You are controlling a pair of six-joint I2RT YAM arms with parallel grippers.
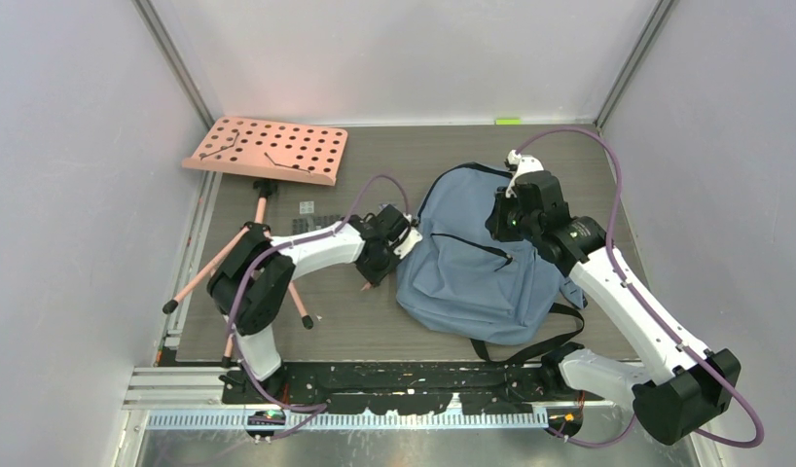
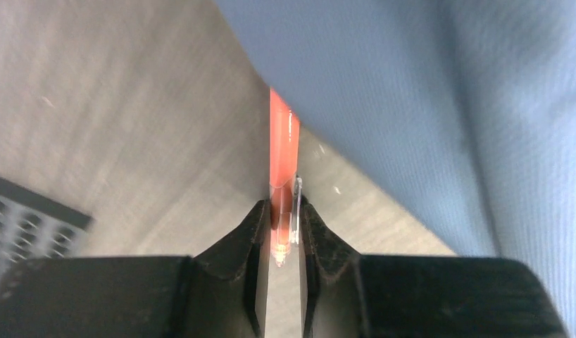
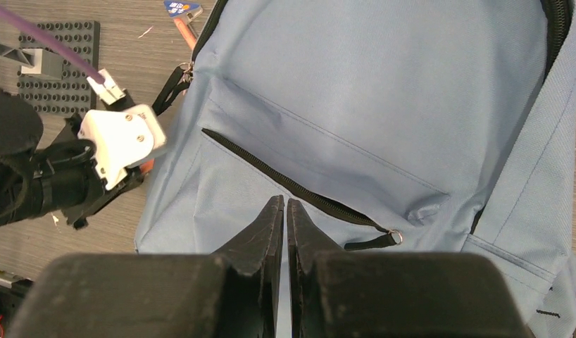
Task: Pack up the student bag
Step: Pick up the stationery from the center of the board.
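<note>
**Status, camera by camera**

Top: the large soft blue-grey fabric backpack (image 1: 472, 282) lies on the grey wood-grain desk (image 1: 375, 336), just right of the left pincer (image 1: 373, 270).
Left wrist: it's clamped on a slim orange plastic pen (image 2: 282, 148).
Right wrist: the right pincer (image 3: 285, 208) is closed and empty over the backpack's front pocket.

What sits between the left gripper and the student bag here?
An orange pen, clamped in the left gripper's jaws, points toward the student bag's edge, over the table. The left wrist view shows it.
</note>
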